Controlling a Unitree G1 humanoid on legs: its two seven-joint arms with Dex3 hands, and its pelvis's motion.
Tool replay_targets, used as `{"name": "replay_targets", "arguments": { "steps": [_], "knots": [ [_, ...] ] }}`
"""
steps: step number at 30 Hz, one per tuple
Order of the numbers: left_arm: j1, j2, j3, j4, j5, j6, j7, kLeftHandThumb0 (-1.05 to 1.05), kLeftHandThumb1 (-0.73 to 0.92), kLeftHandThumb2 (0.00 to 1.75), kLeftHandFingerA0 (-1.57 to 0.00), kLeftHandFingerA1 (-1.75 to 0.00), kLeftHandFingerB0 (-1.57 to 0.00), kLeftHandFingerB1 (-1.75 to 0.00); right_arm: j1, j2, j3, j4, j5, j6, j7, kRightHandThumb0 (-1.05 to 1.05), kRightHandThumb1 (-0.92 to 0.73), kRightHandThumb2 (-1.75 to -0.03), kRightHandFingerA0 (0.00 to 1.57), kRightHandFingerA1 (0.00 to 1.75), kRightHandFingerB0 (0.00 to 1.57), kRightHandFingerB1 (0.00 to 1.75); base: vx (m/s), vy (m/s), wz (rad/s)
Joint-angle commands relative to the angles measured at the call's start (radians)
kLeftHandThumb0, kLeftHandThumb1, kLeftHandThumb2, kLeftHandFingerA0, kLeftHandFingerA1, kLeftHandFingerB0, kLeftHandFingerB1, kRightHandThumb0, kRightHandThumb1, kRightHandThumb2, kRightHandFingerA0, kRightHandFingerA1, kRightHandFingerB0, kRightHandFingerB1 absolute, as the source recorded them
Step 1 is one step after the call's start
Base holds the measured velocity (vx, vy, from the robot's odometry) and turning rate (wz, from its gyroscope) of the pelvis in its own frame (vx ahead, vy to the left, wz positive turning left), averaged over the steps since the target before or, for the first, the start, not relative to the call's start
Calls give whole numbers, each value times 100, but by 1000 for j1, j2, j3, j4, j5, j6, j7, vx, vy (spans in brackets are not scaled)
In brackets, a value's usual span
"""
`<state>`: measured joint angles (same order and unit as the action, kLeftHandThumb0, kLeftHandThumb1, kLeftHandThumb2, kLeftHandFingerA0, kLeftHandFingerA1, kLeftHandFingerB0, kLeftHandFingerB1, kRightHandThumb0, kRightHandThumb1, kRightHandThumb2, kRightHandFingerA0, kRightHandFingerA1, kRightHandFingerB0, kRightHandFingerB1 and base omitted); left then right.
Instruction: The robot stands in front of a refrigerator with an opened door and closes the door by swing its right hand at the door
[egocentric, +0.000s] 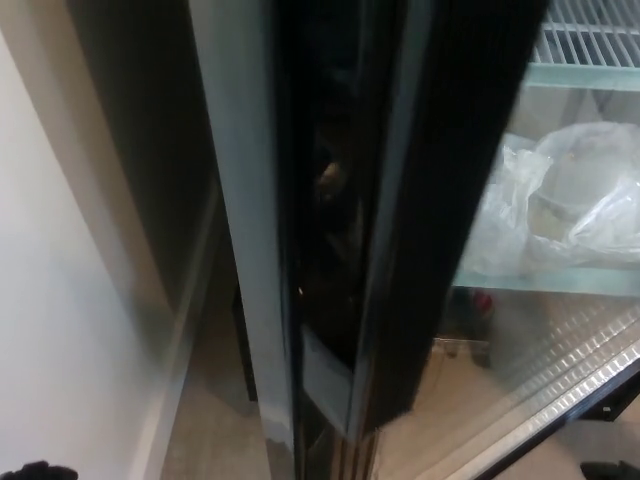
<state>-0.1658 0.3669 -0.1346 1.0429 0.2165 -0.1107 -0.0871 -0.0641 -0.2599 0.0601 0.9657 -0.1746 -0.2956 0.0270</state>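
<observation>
A pale wall (60, 300) was seen at the left of the head view, and below it a strip of beige floor (215, 400) ran along a light baseboard. The door (340, 200) of the refrigerator stood open and was seen almost edge-on, in the middle of the picture. Its long axis ran from top to bottom, with a grey frame strip on the left side and dark glass with dim reflections beside it. The door was therefore placed between the wall and the open cabinet.

At the lower right corner a small black shape (612, 468) was seen, which was judged to be part of the right hand; it lay low and to the right of the door edge, apart from it. A similar black shape (35, 470) at the lower left corner was taken for the left hand, near the wall. Of both hands so little was shown that it could not be told if the fingers were apart or together. The right hand was judged to be on the cabinet side of the door.

Inside the refrigerator, a glass shelf (540, 280) carried a crumpled clear plastic bag (570, 200) with something pale in it. A white wire rack (590, 40) was seen above.
</observation>
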Motion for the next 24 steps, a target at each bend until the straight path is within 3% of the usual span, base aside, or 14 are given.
{"name": "replay_targets", "arguments": {
  "steps": [1,2,3,6,7,8,12,13,14,15,18,21,22,24],
  "knots": [
    [-20,53,-34,63,41,-124,-42,-62,91,68,-37,-36,-31,-32,9,-32,-3,34,-43,-273,-125,-73,-79,-66,42,36,37,34,0,0,0],
    [-19,53,-36,64,43,-125,-41,-62,91,68,-37,-36,-31,-32,16,-31,-4,29,-47,-286,-141,-73,-79,-66,42,36,37,34,0,0,0],
    [-15,54,-40,67,45,-128,-38,-60,73,108,-34,-54,-16,-44,36,-26,-6,3,-64,-326,-195,-79,-72,-106,36,50,25,44,0,0,0],
    [-13,56,-43,70,44,-134,-36,-60,73,108,-34,-54,-16,-44,54,-19,-7,-28,-86,-370,-255,-79,-72,-106,36,50,25,44,0,0,0],
    [-18,56,-43,76,44,-140,-35,-60,73,108,-33,-54,-16,-44,111,4,-36,-176,-136,-437,-342,-75,-85,-66,21,30,25,30,0,0,0],
    [-23,55,-41,87,40,-150,-37,-62,74,108,-35,-54,-19,-45,205,45,-88,-430,-217,-544,-455,-36,-50,-108,1,51,0,48,0,0,0],
    [-23,54,-43,93,40,-150,-34,-60,73,108,-35,-54,-17,-45,287,94,-146,-686,-278,-617,-477,-36,-50,-109,1,51,0,48,0,0,0],
    [-20,54,-42,95,38,-151,-33,-59,72,108,-35,-55,-16,-44,315,118,-158,-781,-262,-633,-441,-76,-85,-66,9,37,18,30,0,0,0],
    [-17,55,-41,96,37,-153,-32,-59,72,108,-35,-55,-16,-44,334,134,-166,-849,-250,-646,-415,-76,-85,-66,9,37,18,30,0,0,0],
    [-13,54,-39,98,35,-154,-32,-60,73,107,-33,-54,-17,-44,372,165,-177,-976,-243,-649,-384,-81,-67,-105,2,45,8,39,0,0,0],
    [-7,49,-32,102,25,-148,-39,-60,72,106,-34,-54,-16,-44,403,218,-181,-1154,-256,-654,-358,-79,-67,-105,1,32,9,32,0,0,0],
    [-4,47,-27,103,18,-146,-42,-60,72,106,-34,-54,-16,-44,401,242,-180,-1212,-266,-664,-350,-79,-67,-105,1,32,9,32,0,0,0],
    [-1,49,-27,103,18,-151,-44,-62,90,67,-36,-37,-30,-32,392,254,-175,-1237,-272,-675,-347,-77,-66,-108,0,26,5,29,0,0,0],
    [5,51,-31,103,22,-158,-42,-63,91,67,-36,-37,-30,-32,380,269,-172,-1290,-302,-680,-344,-78,-68,-109,1,25,0,25,0,0,0]
  ]
}}
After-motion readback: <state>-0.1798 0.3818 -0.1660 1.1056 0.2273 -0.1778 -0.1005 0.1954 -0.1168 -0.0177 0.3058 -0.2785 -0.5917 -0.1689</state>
